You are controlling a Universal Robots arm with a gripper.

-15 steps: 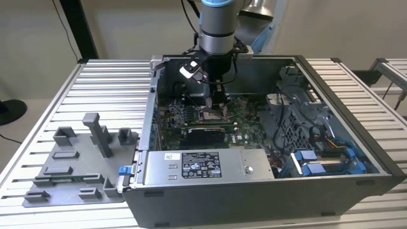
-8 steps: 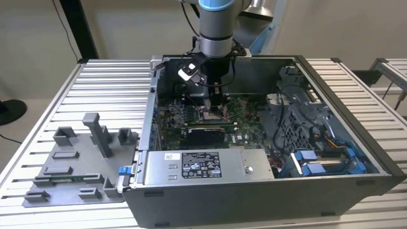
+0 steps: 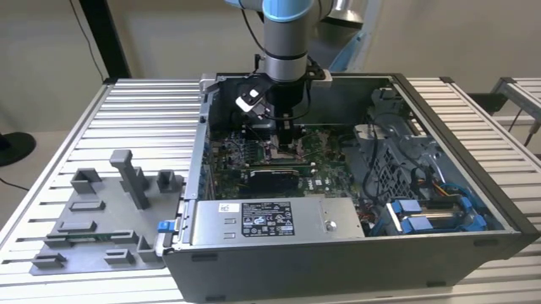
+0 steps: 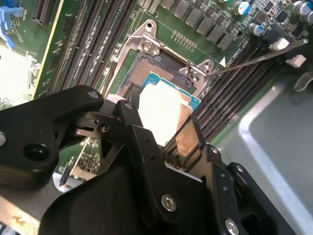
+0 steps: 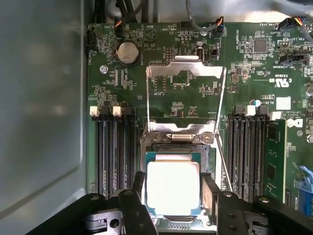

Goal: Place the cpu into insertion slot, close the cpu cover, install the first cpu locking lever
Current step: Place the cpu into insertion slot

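Gripper down inside computer case, fingers straddling chip, pressed on two opposite edges: pinching it, by my read. Chip held above socket, a bit off to one side, not seated yet. Cover frame flipped up and back, keeps socket free for arm. Lever unhooked, swung aside, so nothing clamps yet.

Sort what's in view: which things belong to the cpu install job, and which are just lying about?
Job in hand:
cpu, at the insertion slot
cpu cover, flipped open
locking lever, unlatched
end effector, at the cpu

Lying about:
coin battery
memory slots
power supply
grey fixture plate
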